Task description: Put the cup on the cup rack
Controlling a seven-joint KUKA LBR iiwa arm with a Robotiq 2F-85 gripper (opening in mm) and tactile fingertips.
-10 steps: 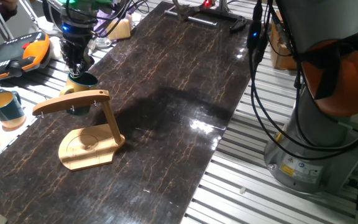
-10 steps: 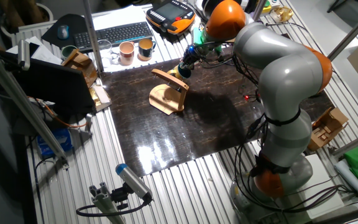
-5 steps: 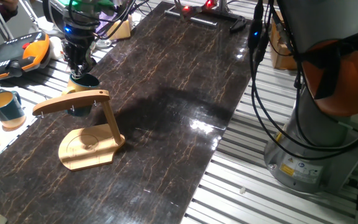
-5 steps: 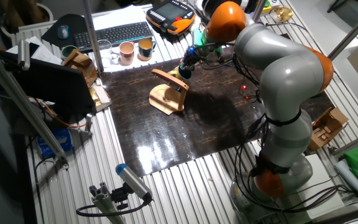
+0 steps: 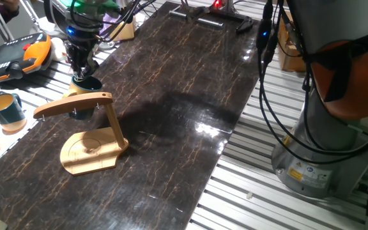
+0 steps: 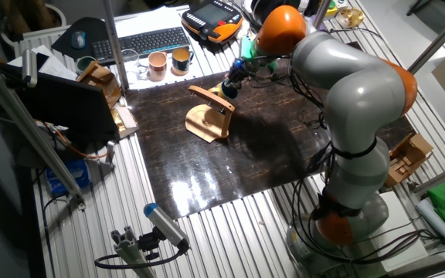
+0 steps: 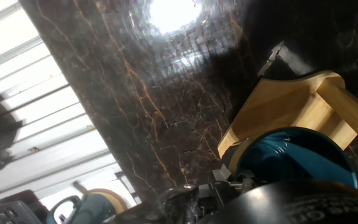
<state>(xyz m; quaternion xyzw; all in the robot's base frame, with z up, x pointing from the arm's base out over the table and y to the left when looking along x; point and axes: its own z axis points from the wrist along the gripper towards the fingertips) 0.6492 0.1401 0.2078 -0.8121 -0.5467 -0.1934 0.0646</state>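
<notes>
Seemingly clenched on the rim, though the jaws are hard to read, the gripper sits atop the teal-blue mug at upper left, just behind the wooden cup rack's curved arm, so its handle can reach a hook.

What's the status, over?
Gripper at cup rim, grip unclear. Cup off the rack, behind its arm. Nothing between them.
</notes>
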